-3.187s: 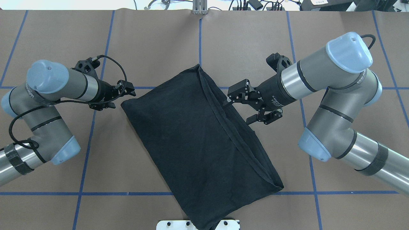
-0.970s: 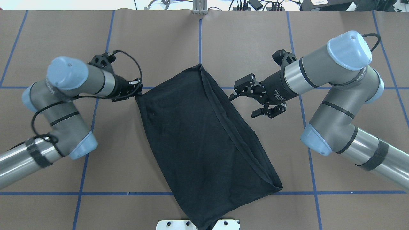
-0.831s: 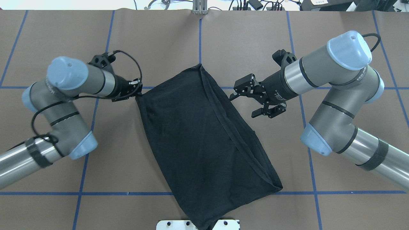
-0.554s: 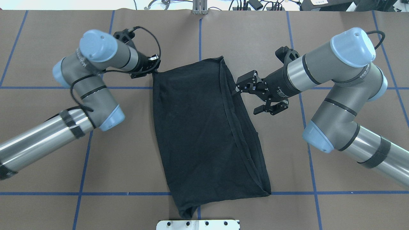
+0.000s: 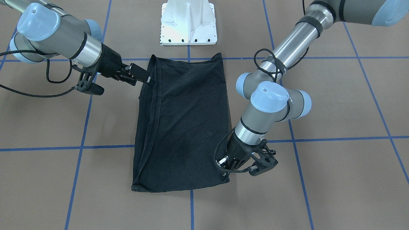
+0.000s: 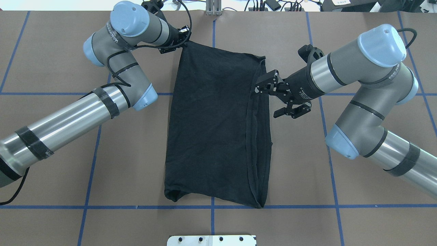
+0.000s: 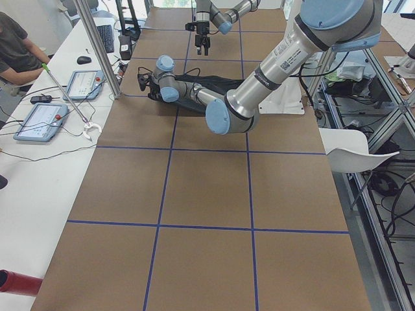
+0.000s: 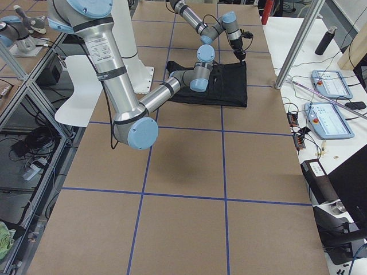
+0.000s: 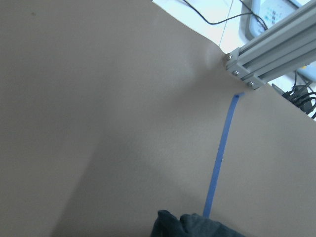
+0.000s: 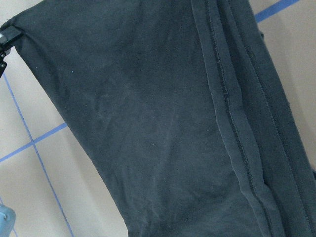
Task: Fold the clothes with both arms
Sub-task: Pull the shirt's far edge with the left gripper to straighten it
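Nearest me, the white base plate (image 6: 211,240) sat on the table (image 6: 129,171). A little further out, at a blue tape line (image 6: 136,207), the black shirt (image 6: 215,130) began. It was folded into a long strip, flat on the table and running straight away from me, with its doubled hems stacked along my right side. Further out, my right arm (image 6: 341,71) was above that hemmed edge. My right jaws were spread open, with both fingers clear of the cloth. Farthest out, my left arm (image 6: 68,119) was at the shirt's far left corner. There my left jaws were closed on a pinch of the fabric, near the metal post (image 6: 213,7) at the table's far edge.
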